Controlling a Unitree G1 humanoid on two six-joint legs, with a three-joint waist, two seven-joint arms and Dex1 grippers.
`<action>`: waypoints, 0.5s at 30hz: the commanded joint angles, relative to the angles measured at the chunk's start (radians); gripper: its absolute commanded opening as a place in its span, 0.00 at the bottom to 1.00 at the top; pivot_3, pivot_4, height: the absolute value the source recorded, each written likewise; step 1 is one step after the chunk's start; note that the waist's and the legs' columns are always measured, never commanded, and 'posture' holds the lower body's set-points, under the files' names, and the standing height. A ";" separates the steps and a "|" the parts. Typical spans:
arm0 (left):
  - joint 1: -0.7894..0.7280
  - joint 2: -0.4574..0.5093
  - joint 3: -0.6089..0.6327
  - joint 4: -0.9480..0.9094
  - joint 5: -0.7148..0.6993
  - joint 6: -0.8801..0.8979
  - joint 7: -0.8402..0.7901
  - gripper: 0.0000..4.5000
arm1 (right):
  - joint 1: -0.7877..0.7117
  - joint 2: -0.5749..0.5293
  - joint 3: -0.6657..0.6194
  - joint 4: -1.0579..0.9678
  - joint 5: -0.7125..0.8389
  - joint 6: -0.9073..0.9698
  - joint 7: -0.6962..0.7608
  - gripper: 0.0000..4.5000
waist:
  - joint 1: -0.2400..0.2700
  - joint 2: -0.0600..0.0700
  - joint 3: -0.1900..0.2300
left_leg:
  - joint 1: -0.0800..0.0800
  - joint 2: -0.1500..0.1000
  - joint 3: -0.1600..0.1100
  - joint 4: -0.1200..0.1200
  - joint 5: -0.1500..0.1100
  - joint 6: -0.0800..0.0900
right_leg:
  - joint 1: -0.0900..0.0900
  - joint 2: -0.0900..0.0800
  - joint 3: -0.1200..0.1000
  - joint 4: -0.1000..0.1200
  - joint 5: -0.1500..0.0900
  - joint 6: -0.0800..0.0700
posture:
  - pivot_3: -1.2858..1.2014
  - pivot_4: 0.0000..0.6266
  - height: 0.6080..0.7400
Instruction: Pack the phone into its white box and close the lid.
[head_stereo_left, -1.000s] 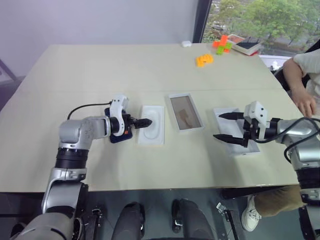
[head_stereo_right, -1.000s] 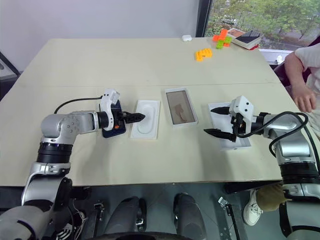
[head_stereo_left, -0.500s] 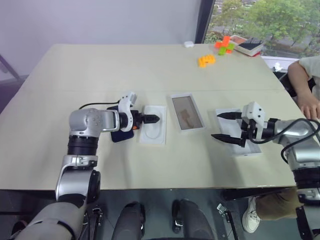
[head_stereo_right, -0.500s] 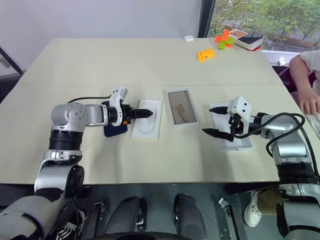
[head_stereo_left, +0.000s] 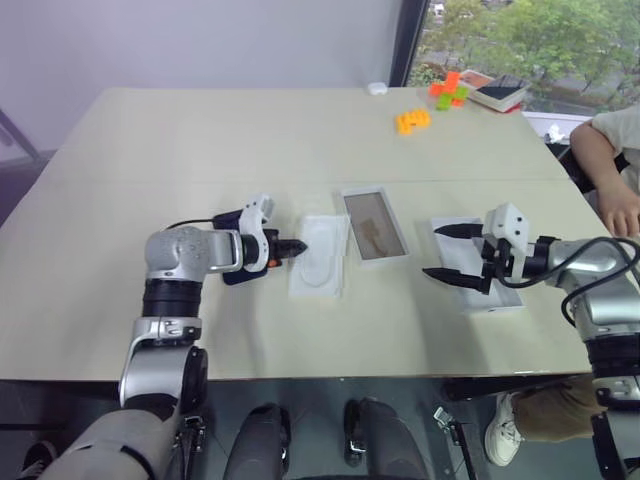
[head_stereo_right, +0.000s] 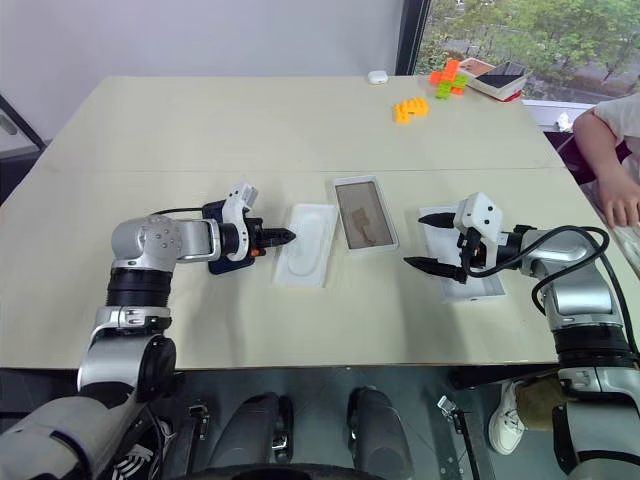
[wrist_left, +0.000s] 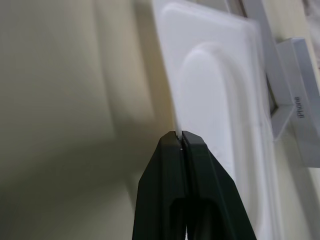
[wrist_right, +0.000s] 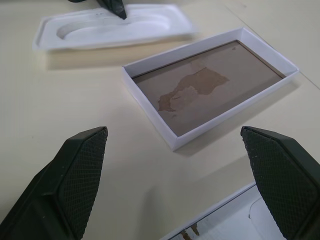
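**Left end effector pinches the insert; phone waits behind it**

The left end effector (head_stereo_left: 296, 246) has its two black fingers pressed together on the near edge of the flat white insert (head_stereo_left: 322, 256), which sits tilted, its far side raised off the tabletop (head_stereo_left: 200, 140). The right end effector (head_stereo_left: 450, 252) hovers with its fingers wide apart over the lid (head_stereo_left: 503, 294), holding nothing.

The grip is only a thin bite at the rim. If the insert is lifted or dragged, it could slip out and drop, and since it lies just beside the white box (head_stereo_left: 373, 224), it may knock that box askew or land across it. The left wrist hangs right over the phone (head_stereo_left: 228, 273), so a low sweep could push the phone too.

The phone is a slim, glossy navy slab, mostly hidden under the left wrist, at nine o'clock from the insert. The white box, at three o'clock from the insert, is a shallow carton, brown inside with a paler patch, and empty. The lid lies well apart at three o'clock from the box, partly hidden by the right end effector.
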 joint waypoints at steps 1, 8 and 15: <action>0.007 -0.005 0.061 -0.003 -0.025 0.044 0.015 0.01 | -0.026 -0.002 -0.010 -0.013 -0.001 -0.014 -0.005 1.00 | 0.000 0.000 0.000 | 0.000 0.000 0.000 0.000 0.000 0.000 | 0.000 0.000 0.000 0.000 0.000 0.000 | 0.52 0.24 1.00; -0.018 0.013 0.217 -0.030 -0.081 0.138 0.039 0.01 | -0.019 0.007 -0.004 -0.050 0.004 0.001 -0.008 1.00 | -0.003 0.000 0.000 | 0.000 0.000 0.000 0.000 0.000 0.000 | 0.000 0.000 0.000 0.000 0.000 0.000 | 0.52 0.24 1.00; -0.042 0.018 0.336 -0.044 -0.098 0.170 0.082 0.01 | -0.028 0.058 0.048 -0.125 -0.004 0.035 -0.029 1.00 | -0.002 0.000 0.000 | 0.000 0.000 -0.001 0.000 0.000 -0.001 | 0.000 0.000 0.000 0.000 0.000 0.000 | 0.52 0.24 1.00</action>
